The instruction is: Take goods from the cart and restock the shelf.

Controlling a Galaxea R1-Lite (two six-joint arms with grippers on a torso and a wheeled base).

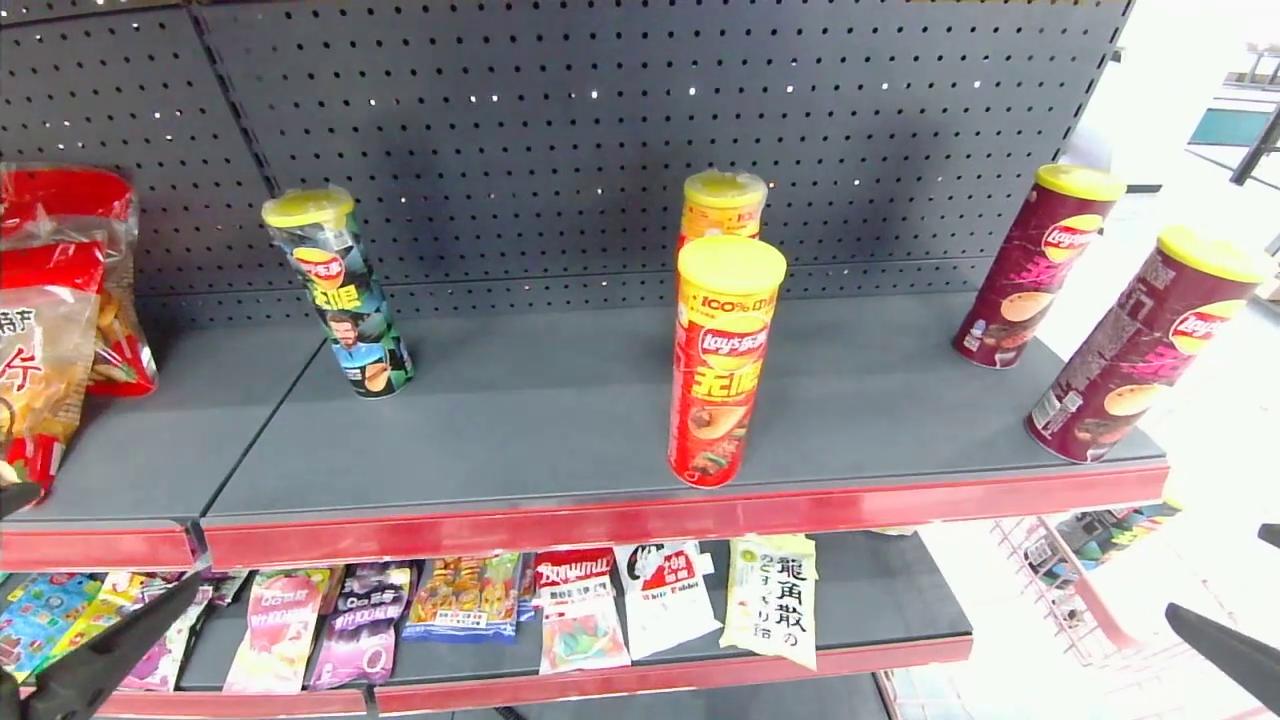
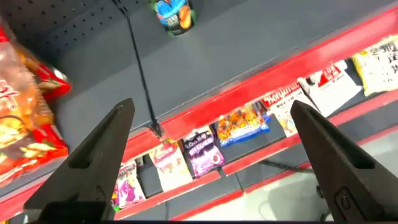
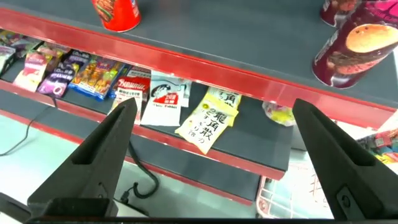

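The upper shelf (image 1: 560, 400) holds a dark green chip can (image 1: 340, 290), two yellow-and-red cans (image 1: 722, 370) one behind the other, and two maroon cans (image 1: 1140, 350) at the right end. My left gripper (image 1: 100, 540) hangs low in front of the shelf's left part, open and empty (image 2: 211, 162). My right gripper (image 1: 1220, 570) hangs low at the right, open and empty (image 3: 214, 162), below the front maroon can (image 3: 351, 43). A pink wire cart (image 1: 1060, 590) with coloured goods stands at the lower right.
Red snack bags (image 1: 60, 300) fill the shelf's left end. Several flat packets (image 1: 580, 610) lie along the lower shelf's front, among them a yellow-white one (image 3: 211, 121). Bare shelf lies between the cans. A red lip (image 2: 249, 81) edges each shelf.
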